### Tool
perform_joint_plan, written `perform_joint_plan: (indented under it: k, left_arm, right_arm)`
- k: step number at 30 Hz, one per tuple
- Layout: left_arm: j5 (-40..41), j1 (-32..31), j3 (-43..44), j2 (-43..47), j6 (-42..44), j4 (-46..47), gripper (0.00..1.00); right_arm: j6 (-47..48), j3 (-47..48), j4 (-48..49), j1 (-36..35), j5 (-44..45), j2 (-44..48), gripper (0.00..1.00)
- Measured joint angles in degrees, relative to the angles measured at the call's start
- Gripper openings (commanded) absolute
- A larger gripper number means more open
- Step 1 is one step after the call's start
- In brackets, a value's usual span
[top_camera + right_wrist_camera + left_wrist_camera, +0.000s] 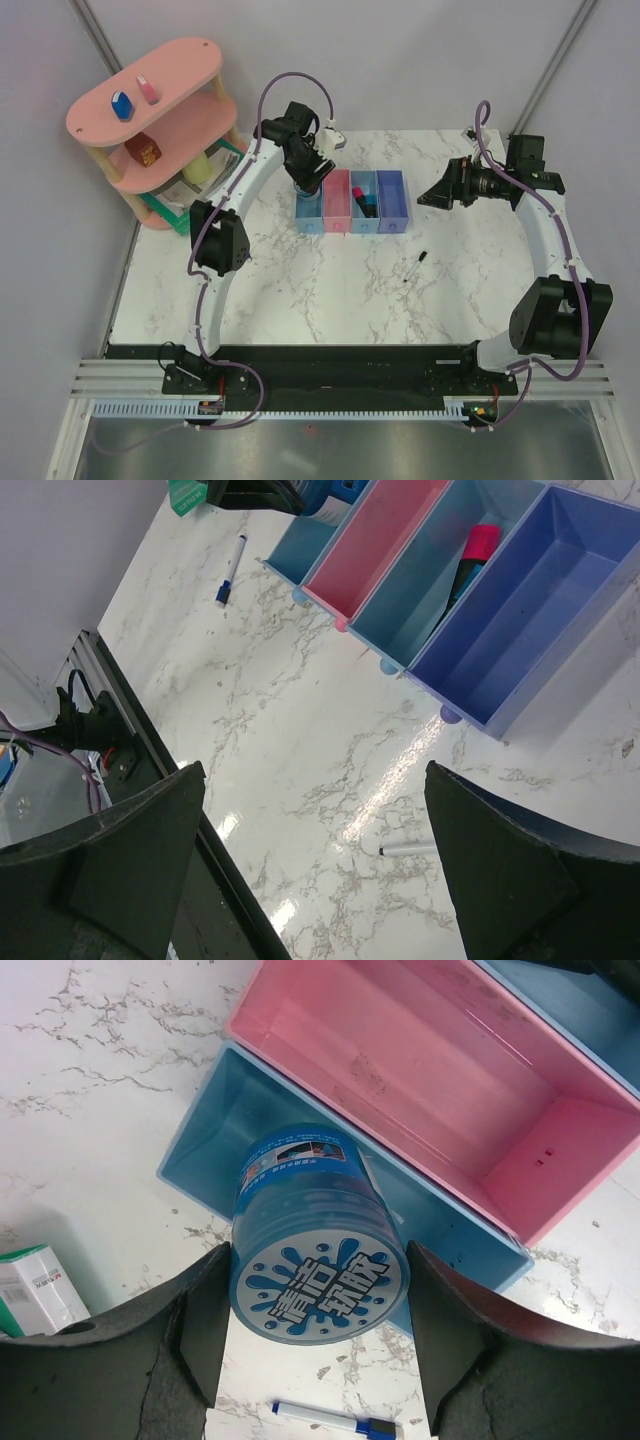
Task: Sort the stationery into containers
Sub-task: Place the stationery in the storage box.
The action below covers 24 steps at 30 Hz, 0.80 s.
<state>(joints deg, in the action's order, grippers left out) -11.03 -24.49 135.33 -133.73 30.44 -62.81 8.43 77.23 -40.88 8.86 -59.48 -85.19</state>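
Observation:
My left gripper is shut on the round teal-blue pot and holds it over the far end of the light blue bin. The pink, blue and violet-blue bins are joined in a row beside it. The black marker with a pink cap lies in the blue bin. The marker with a blue cap lies on the table to the left of the bins. The thin black pen lies on the marble. My right gripper is open and empty, to the right of the bins. Blue and pink erasers lie on the shelf top.
The pink oval tiered shelf stands at the far left with a small orange object on its middle tier. The green-edged book lies under it. Grey walls close in the table's left, back and right sides.

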Motion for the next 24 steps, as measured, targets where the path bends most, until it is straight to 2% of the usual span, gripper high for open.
perform_joint_plan:
  k: [12,16,20,24]
  left_arm:
    - [2.0,0.0,-0.2,-1.1,-1.2,7.2,0.02]
    - [2.6,-0.1,-0.2,-1.8,-1.2,8.8,0.13]
    - [3.1,-0.3,-0.2,-2.0,-1.2,9.3,0.20]
    - [3.3,-0.4,-0.4,-2.3,-1.3,10.0,0.35]
  right_arm:
    - [0.0,-0.7,0.1,0.0,-0.3,0.0,0.98]
    - [0.0,-0.7,0.0,0.0,-0.6,0.0,0.98]
    - [0.0,-0.7,0.0,0.0,-0.7,0.0,0.98]
    - [0.0,-0.7,0.0,0.0,-1.1,0.0,0.98]
